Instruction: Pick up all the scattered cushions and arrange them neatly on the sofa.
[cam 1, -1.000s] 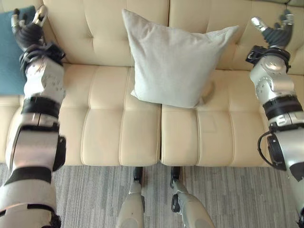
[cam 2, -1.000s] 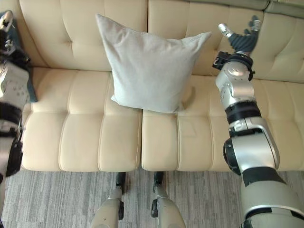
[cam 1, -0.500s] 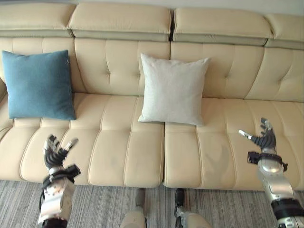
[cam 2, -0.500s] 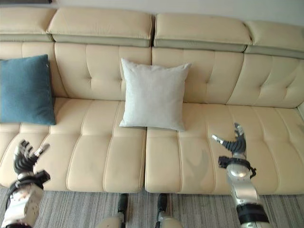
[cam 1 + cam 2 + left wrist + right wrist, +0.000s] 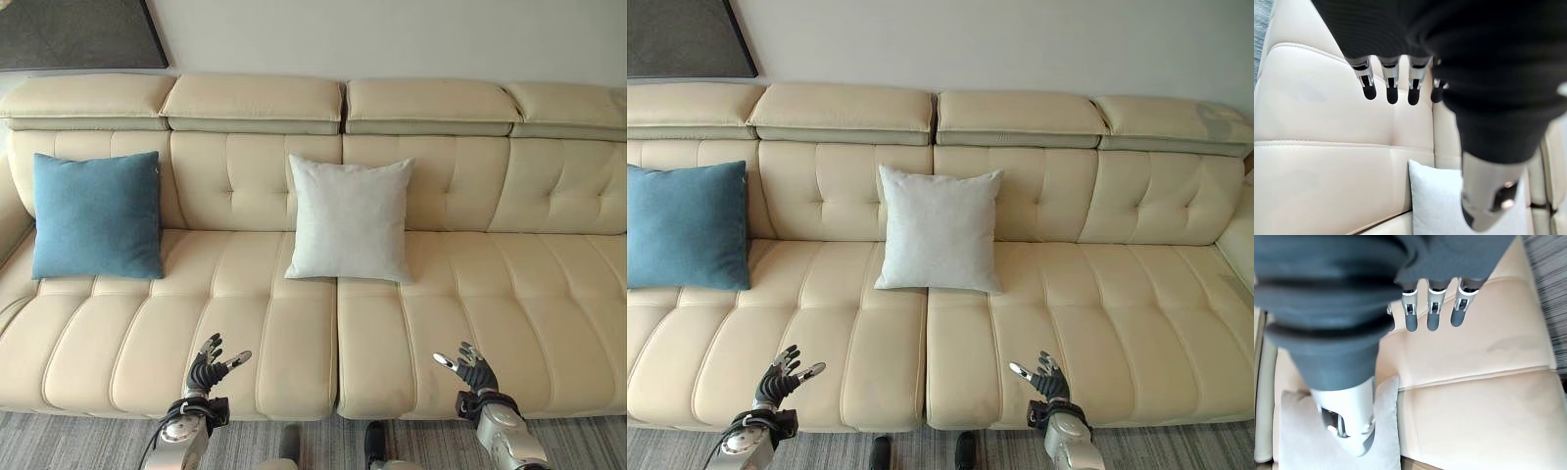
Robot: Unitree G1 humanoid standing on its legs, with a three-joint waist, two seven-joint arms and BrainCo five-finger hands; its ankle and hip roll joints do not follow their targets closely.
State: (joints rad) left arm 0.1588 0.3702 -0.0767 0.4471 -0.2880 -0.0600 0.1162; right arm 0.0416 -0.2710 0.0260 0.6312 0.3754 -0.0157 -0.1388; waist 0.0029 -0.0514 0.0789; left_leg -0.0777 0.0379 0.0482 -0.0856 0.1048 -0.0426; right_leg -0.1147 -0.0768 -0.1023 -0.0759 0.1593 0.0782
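Note:
A pale grey cushion [image 5: 351, 219] stands upright against the middle of the cream sofa's backrest [image 5: 245, 166]. A blue cushion [image 5: 96, 215] leans upright at the sofa's left end. My left hand [image 5: 206, 370] hovers low over the front edge of the seat, left of centre, fingers relaxed and holding nothing. My right hand [image 5: 468, 368] hovers over the front edge right of centre, also open and holding nothing. The wrist views show each hand's fingers [image 5: 1390, 88] [image 5: 1431, 313] spread straight above the seat, with the grey cushion [image 5: 1440, 205] [image 5: 1308, 431] beyond.
The sofa's right half [image 5: 529, 294] is bare seat. A dark framed panel [image 5: 78, 34] hangs on the wall at the upper left. Grey striped carpet [image 5: 69, 441] lies in front of the sofa.
The camera has pulled back and up, showing the whole sofa. Both hands have dropped from beside the grey cushion to the seat's front edge; both cushions stay put.

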